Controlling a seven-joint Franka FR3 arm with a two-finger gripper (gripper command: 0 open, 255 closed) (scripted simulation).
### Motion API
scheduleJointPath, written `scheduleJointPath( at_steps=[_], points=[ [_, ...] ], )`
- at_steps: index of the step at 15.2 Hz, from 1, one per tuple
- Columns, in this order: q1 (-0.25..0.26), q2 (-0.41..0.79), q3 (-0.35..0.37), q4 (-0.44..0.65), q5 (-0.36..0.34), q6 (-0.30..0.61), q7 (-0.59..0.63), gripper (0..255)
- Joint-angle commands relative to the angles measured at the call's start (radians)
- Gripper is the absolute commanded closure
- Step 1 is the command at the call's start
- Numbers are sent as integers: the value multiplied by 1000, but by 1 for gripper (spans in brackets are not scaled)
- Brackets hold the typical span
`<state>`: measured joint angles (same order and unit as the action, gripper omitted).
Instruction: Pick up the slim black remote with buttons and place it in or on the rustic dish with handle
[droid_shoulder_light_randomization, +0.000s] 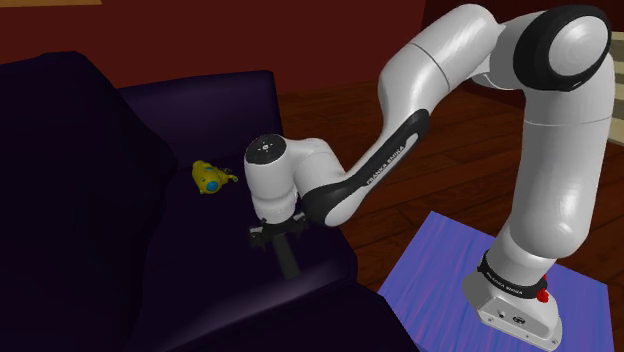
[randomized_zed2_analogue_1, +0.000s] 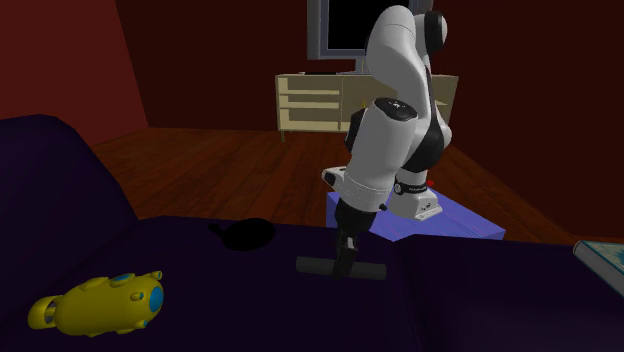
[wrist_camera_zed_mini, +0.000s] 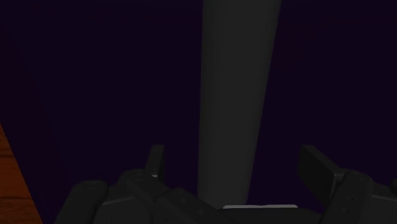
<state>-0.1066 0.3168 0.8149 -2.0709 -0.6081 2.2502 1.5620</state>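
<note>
The slim dark remote (randomized_zed2_analogue_1: 318, 265) lies flat on the dark purple sofa seat (droid_shoulder_light_randomization: 200, 260); it also shows as a long dark bar (droid_shoulder_light_randomization: 290, 258) under the hand. My gripper (randomized_zed2_analogue_1: 349, 250) is lowered right over its middle. In the wrist view the remote (wrist_camera_zed_mini: 236, 95) runs lengthwise between the two fingers, and my gripper (wrist_camera_zed_mini: 236, 167) is open, with a gap on each side of the remote. The dish with handle (randomized_zed2_analogue_1: 246, 235), drawn black, sits on the seat edge a short way from the remote, toward the second exterior view's left.
A yellow toy (droid_shoulder_light_randomization: 208, 178) (randomized_zed2_analogue_1: 100, 303) lies on the seat farther along. The sofa's tall backrest (droid_shoulder_light_randomization: 70, 170) rises beside it. A book corner (randomized_zed2_analogue_1: 600, 262) shows on the sofa's far end. The stand sits on a blue mat (droid_shoulder_light_randomization: 440, 260) on the wooden floor.
</note>
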Motion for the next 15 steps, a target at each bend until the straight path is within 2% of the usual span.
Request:
scheduleJointPath(
  at_steps=[1,9,10,15],
  points=[
    [10,29,-19,-1,-33,19,20,0],
    [10,29,-19,-1,-33,19,19,0],
    [10,29,-19,-1,-33,19,19,255],
    [10,30,-20,-1,-34,20,19,255]
  ],
)
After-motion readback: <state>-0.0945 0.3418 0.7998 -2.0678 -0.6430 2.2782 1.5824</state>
